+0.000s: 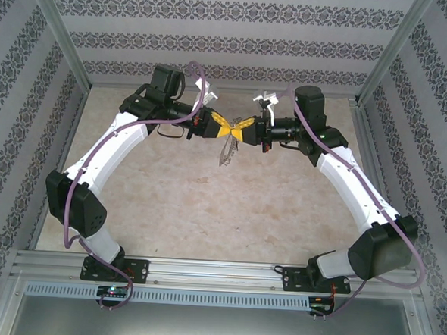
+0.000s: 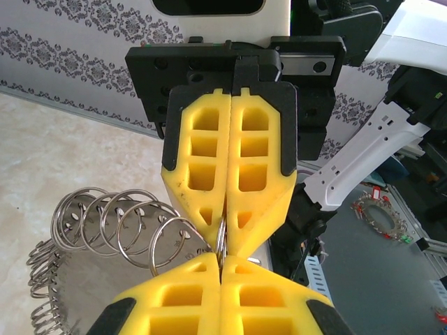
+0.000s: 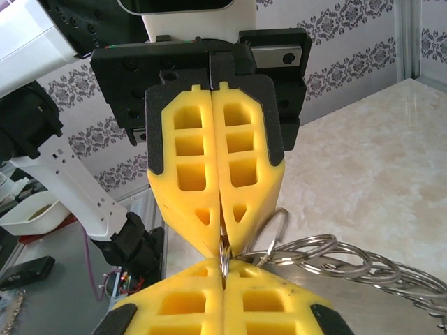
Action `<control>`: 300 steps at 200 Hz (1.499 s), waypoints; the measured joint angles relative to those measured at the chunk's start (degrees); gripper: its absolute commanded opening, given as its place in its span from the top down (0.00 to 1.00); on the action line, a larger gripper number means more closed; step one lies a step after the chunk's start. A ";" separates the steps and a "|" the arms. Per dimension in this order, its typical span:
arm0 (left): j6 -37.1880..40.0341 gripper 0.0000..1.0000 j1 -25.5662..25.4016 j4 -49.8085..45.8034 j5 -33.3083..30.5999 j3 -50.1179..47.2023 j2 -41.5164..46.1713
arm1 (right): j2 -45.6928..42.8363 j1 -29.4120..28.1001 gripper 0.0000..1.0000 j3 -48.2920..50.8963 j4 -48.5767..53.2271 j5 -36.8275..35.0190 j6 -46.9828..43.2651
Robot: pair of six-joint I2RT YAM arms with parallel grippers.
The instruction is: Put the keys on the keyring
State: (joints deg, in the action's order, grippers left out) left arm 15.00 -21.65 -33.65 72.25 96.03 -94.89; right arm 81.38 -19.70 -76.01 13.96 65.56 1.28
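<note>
My two grippers meet tip to tip above the back of the table, the left gripper [image 1: 224, 127] coming from the left and the right gripper [image 1: 239, 128] from the right. Below them hangs the keyring [image 1: 227, 154], a silvery metal piece. In the left wrist view its rim [image 2: 84, 279] carries several split rings [image 2: 143, 227]. One small ring [image 2: 222, 241] is pinched edge-on in the left gripper [image 2: 221, 258], with the right gripper's yellow fingers [image 2: 255, 160] closed on it from the opposite side. The right gripper [image 3: 223, 264] is shut on that same ring [image 3: 224, 251]. The keys are out of view.
The beige tabletop [image 1: 206, 204] lies well below the hanging metal. Patterned walls [image 1: 216, 38] enclose the back and sides. An aluminium rail [image 1: 217, 272] runs along the near edge with both arm bases on it.
</note>
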 measured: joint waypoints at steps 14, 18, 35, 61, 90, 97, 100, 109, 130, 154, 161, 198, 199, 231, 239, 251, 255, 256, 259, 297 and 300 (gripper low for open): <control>-0.04 1.00 -0.13 0.90 -0.63 -0.07 0.00 | 0.00 0.09 0.71 0.00 -0.39 -0.15 0.04; -0.17 1.00 -0.15 1.25 -0.70 -0.20 0.00 | 0.00 0.11 0.67 0.00 -0.44 -0.17 0.48; -0.70 1.00 -0.33 3.19 -0.90 -1.18 0.07 | -0.20 0.63 0.58 0.09 -1.29 -0.48 0.76; -1.68 1.00 -0.90 5.05 -1.27 -2.73 0.07 | -2.27 2.51 0.52 1.55 -2.64 -1.03 1.99; -3.10 1.00 -0.90 7.87 -1.99 -4.02 0.22 | -7.23 4.57 0.50 4.33 -4.07 -1.79 3.39; -3.52 1.00 -0.90 8.81 -2.14 -4.50 0.35 | -8.59 4.79 0.50 5.05 -4.20 -1.97 3.56; -3.65 1.00 -0.90 9.20 -2.23 -4.74 0.46 | -9.05 4.96 0.50 5.33 -4.39 -1.99 3.67; -4.07 1.00 -0.90 10.16 -2.43 -5.38 0.70 | -10.51 5.01 0.50 6.29 -4.70 -2.12 4.09; -5.05 1.00 -0.90 11.85 -2.64 -6.36 1.31 | -12.72 5.35 0.50 8.76 -6.14 -2.12 5.03; -6.10 1.00 -0.90 13.57 -3.10 -6.60 2.21 | -12.72 5.35 0.50 10.67 -7.32 -2.08 6.05; -6.32 1.00 -0.90 14.01 -3.23 -6.60 2.54 | -12.48 5.35 0.50 11.10 -7.69 -2.05 6.27; -6.95 1.00 -0.90 15.91 -3.30 -6.60 4.22 | -10.64 5.35 0.47 12.28 -10.40 -1.66 7.67; -6.95 1.00 -0.90 15.96 -3.30 -6.62 4.24 | -10.62 5.35 0.47 12.28 -10.43 -1.64 7.72; -7.69 1.00 -0.90 16.72 -3.37 -6.67 4.83 | -8.96 5.05 0.45 12.28 -12.13 -1.20 8.28; -7.93 1.00 -0.90 16.94 -3.48 -6.67 4.87 | -8.50 4.70 0.44 12.28 -12.46 -1.11 8.48; -8.17 1.00 -0.90 17.38 -3.52 -6.69 4.90 | -7.85 4.00 0.44 12.28 -12.87 -1.05 8.50; -8.24 1.00 -0.90 17.55 -3.56 -6.73 4.92 | -7.61 3.65 0.44 12.26 -12.98 -1.01 8.50; -8.26 1.00 -0.90 17.62 -3.54 -6.75 4.92 | -7.58 3.61 0.44 12.26 -13.00 -1.01 8.48; -8.31 1.00 -0.90 17.77 -3.56 -6.80 4.96 | -7.41 3.39 0.44 12.26 -13.11 -0.98 8.50; -9.29 1.00 -0.90 19.10 -3.85 -7.08 5.07 | -4.85 1.57 0.48 11.50 -13.79 -1.01 8.72; -9.29 1.00 -0.90 19.17 -3.89 -7.08 5.07 | -4.59 1.51 0.49 11.37 -13.81 -1.01 8.68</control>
State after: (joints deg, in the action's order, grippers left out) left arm 5.72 -22.55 -14.48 68.36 88.95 -89.82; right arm 76.79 -18.20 -64.64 0.14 64.55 9.96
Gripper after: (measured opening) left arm 0.051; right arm 0.530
